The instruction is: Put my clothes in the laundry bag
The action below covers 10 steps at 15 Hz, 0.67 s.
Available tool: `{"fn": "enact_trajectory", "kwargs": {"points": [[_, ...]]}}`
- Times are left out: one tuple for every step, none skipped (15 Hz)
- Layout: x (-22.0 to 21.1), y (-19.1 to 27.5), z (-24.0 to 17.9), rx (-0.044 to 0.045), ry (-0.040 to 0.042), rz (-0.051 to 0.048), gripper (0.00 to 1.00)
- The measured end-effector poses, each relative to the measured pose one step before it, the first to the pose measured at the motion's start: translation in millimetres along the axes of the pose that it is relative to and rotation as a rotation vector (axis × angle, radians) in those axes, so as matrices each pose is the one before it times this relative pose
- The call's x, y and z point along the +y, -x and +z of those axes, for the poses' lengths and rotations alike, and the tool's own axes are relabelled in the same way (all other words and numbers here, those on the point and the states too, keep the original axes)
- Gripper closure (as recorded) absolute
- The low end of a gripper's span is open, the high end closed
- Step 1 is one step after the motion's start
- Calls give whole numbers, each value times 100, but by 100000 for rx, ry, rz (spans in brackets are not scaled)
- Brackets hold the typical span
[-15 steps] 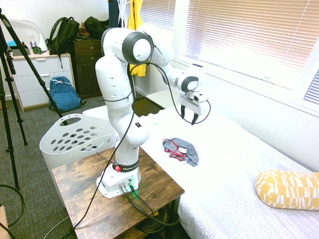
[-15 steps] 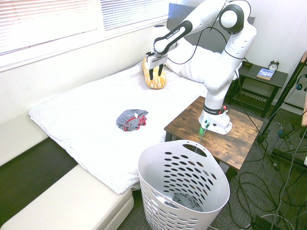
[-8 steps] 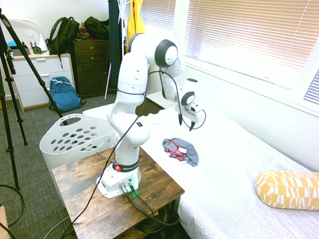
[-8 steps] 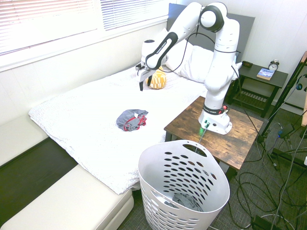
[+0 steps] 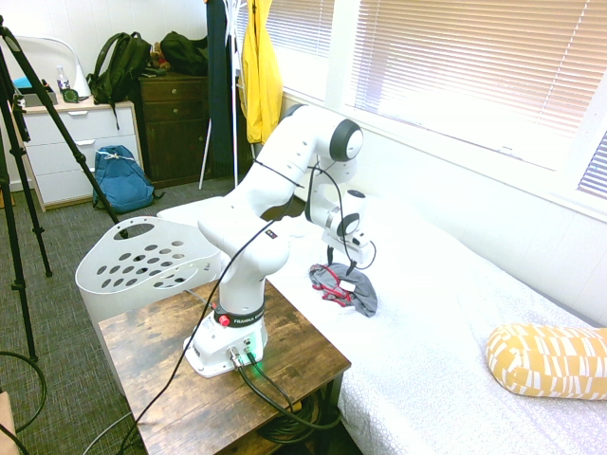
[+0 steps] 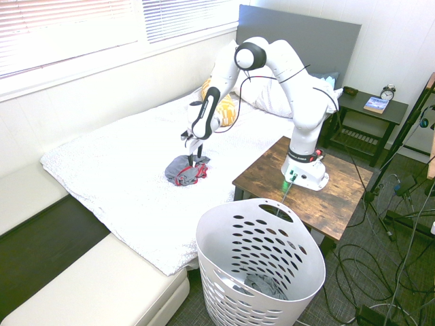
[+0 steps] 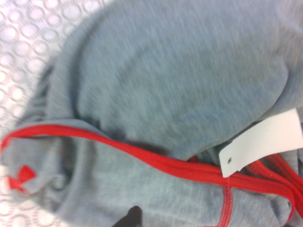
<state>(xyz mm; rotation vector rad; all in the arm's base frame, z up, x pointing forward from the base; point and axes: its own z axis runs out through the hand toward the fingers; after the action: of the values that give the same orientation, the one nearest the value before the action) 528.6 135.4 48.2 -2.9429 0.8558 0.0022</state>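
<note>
The clothes are a small grey garment with red trim, crumpled on the white bed near its table-side edge. The wrist view is filled with the grey fabric, its red trim and a white tag. My gripper points down right over the garment, open, its fingertips at or just above the cloth with nothing held. The laundry bag, a white basket with oval holes, stands on the floor beside the wooden table, with some grey cloth at its bottom.
The wooden table stands beside the bed and the basket. A yellow patterned pillow lies toward the head of the bed. A yellow jacket hangs by the window; a blue backpack sits on the floor.
The arm has swung from high over the bed down toward the basket side and lowered the gripper onto the grey garment. The gripper has stayed open. The garment has not moved.
</note>
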Motion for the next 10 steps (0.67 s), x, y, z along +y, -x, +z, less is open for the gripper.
{"fn": "enact_trajectory", "kwargs": {"points": [[411, -165, 2289, -988, -29, -1080, 0], [102, -44, 1767, -981, -184, -890, 0], [-109, -14, 1277, -987, -219, -746, 0], [-143, -152, 1024, -627, -332, -267, 0], [-132, -191, 637, -233, -369, -14, 100], [-60, -145, 345, -131, -321, -127, 100], [-50, -185, 57, 76, -353, 122, 100], [5, -168, -52, 135, -217, 245, 100], [4, -81, -31, -5, -219, -28, 100], [18, 13, 30, -120, -105, -108, 100]]}}
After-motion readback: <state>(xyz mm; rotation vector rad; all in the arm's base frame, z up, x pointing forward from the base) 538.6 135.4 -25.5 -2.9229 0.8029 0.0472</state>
